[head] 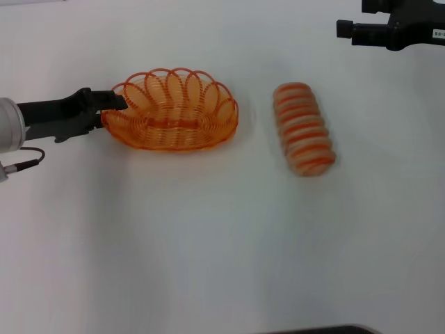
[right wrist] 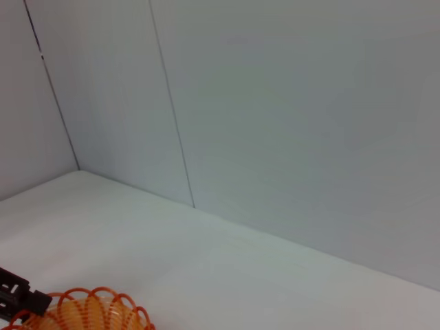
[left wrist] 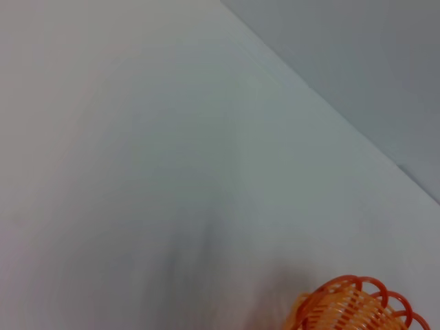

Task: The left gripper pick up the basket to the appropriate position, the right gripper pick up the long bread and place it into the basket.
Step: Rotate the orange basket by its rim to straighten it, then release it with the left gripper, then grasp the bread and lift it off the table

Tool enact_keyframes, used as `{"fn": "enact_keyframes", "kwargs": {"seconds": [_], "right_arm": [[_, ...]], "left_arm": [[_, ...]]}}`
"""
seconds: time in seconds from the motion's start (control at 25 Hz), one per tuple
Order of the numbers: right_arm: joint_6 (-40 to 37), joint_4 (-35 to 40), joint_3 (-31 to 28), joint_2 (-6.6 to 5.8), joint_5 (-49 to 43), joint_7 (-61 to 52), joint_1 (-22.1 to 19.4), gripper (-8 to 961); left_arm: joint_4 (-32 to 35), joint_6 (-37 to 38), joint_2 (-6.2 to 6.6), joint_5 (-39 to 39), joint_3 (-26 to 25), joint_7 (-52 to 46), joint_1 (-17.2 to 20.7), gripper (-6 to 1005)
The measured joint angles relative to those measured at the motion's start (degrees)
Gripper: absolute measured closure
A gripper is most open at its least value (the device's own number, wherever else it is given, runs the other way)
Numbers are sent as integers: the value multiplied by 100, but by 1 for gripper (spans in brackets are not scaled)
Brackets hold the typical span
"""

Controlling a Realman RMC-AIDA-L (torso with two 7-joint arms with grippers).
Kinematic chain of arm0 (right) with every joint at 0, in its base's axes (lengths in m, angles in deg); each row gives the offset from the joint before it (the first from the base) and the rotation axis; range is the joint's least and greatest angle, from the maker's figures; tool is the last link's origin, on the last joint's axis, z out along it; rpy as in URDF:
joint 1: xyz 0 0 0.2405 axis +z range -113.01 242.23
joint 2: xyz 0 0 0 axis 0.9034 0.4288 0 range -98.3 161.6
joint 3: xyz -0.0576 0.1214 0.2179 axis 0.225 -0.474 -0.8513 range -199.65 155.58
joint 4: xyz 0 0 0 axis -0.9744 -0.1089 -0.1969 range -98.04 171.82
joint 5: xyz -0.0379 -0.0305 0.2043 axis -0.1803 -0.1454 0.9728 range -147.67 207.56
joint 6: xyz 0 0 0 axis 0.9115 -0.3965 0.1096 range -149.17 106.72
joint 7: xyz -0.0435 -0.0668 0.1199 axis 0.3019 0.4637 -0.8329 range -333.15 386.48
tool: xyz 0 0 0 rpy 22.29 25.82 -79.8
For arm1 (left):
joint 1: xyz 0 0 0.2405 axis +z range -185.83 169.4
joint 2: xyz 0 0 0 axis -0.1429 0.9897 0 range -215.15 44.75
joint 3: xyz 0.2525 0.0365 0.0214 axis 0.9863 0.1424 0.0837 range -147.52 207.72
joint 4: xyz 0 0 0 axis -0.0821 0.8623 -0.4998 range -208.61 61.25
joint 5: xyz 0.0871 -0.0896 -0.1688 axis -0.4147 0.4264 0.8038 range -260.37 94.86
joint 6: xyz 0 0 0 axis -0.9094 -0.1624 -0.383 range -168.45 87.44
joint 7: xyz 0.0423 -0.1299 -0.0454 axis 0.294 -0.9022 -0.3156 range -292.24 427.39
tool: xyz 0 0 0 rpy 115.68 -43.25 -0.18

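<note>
The orange wire basket (head: 174, 115) rests on the white table, left of centre. My left gripper (head: 111, 108) comes in from the left and is partly open at the basket's left rim. Part of the basket also shows in the left wrist view (left wrist: 357, 306) and in the right wrist view (right wrist: 89, 313), where the left gripper's tip (right wrist: 24, 297) touches its rim. The long bread (head: 304, 129), tan with orange stripes, lies on the table to the right of the basket, apart from it. My right gripper (head: 348, 21) is open and empty, held high at the far right, well beyond the bread.
The white table (head: 208, 243) runs out in front of the basket and bread. A grey wall (right wrist: 289, 103) stands behind the table. A dark edge (head: 313, 330) shows at the table's near side.
</note>
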Motion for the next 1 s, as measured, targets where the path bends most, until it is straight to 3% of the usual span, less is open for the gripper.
{"fn": "enact_keyframes", "kwargs": {"seconds": [0.16, 0.32, 0.48, 0.6, 0.8, 1.0], "right_arm": [[13, 0, 24, 2, 45, 6, 21, 115], [26, 0, 15, 7, 93, 18, 23, 114], [-8, 0, 12, 11, 195, 14, -6, 114], [-141, 0, 9, -20, 256, -91, -30, 113], [-300, 0, 41, -190, 273, -965, -51, 112], [-521, -9, 167, -426, 94, -2281, 47, 108]], "left_arm": [[77, 139, 48, -28, -66, 163, -13, 427], [113, 539, 115, -71, -552, 784, -97, 321], [17, 1190, 346, -70, -1304, 1509, -205, 214], [-129, 1900, 544, -47, -2012, 2326, -304, 209], [-173, 3114, 701, -24, -2704, 3896, -312, 209], [-165, 4137, 724, -11, -2867, 5169, -187, 216]]}}
